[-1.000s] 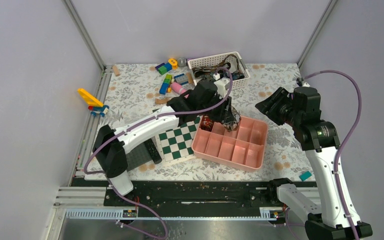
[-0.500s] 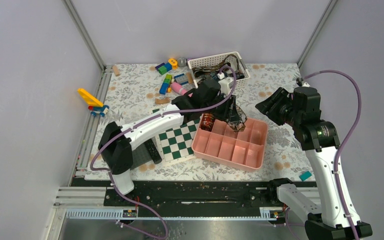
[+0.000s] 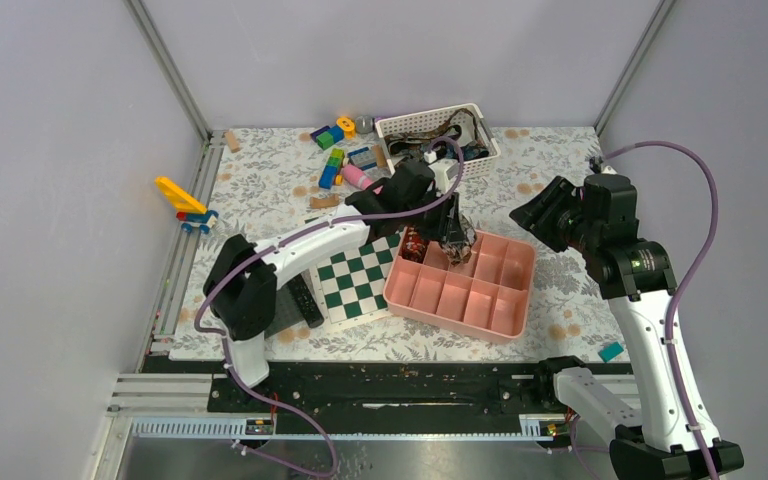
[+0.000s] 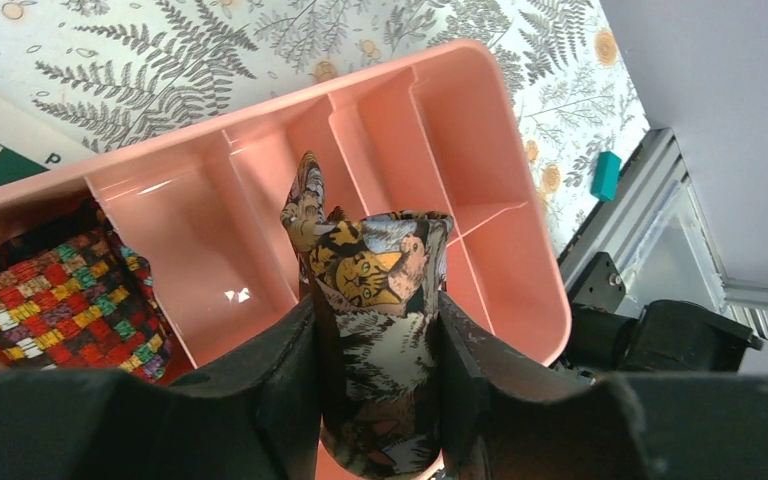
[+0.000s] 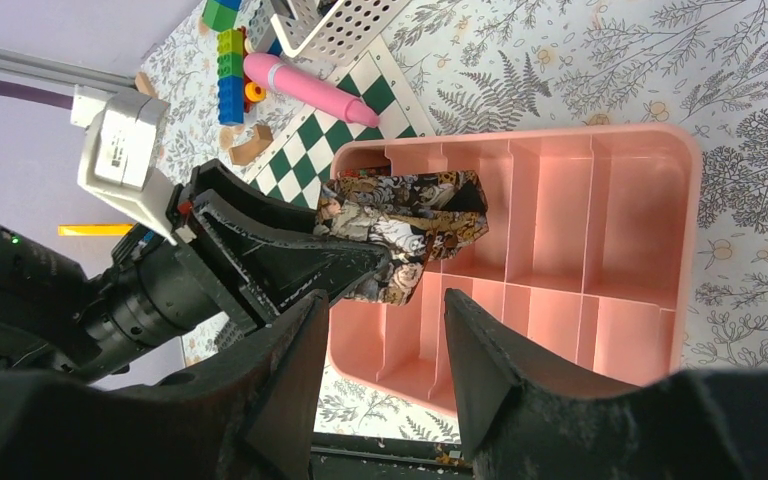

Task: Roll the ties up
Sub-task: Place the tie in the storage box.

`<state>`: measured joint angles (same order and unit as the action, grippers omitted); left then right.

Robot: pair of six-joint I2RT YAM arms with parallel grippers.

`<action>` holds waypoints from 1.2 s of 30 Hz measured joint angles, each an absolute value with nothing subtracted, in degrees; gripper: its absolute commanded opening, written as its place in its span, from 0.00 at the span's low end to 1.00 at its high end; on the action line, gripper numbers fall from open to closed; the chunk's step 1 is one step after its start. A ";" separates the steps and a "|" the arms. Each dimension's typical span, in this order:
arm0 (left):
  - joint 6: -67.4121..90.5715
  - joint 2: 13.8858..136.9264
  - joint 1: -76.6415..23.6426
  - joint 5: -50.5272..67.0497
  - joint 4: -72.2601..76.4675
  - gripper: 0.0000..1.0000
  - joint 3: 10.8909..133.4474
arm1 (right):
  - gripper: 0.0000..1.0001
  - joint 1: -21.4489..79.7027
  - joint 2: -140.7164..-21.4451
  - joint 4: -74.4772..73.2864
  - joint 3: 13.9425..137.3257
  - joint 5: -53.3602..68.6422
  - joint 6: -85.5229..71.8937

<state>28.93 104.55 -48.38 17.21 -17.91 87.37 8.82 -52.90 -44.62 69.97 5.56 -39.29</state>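
Note:
My left gripper (image 3: 454, 236) is shut on a rolled tie (image 4: 380, 300) with a cat and animal pattern in brown, tan and black; the tie also shows in the top view (image 3: 457, 240) and in the right wrist view (image 5: 410, 225). It hangs over the back row of a pink divided tray (image 3: 516, 300). A second coiled tie (image 4: 50, 305) with a red and multicolour check lies in the tray's back left compartment. My right gripper (image 3: 535, 215) is open and empty, raised to the right of the tray.
A white basket (image 3: 480, 135) with dark fabric stands at the back. Toy blocks (image 3: 332, 160) and a pink marker (image 3: 357, 177) lie behind a green checkerboard (image 3: 355, 285). A black remote (image 3: 305, 300) lies left of it. A yellow toy (image 3: 182, 200) sits at the left edge.
My left gripper has come down with the rolled tie, from a little right and higher back toward the tray's back row. The right arm has barely moved.

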 measured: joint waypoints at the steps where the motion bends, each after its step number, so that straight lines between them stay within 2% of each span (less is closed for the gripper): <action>1: 28.93 104.73 -48.23 17.04 -17.87 0.38 87.15 | 0.54 8.82 -52.90 -44.62 69.93 5.56 -39.29; 36: 25.74 110.37 -50.11 -0.93 -20.93 0.33 86.67 | 0.55 8.82 -52.99 -44.75 68.36 5.72 -38.65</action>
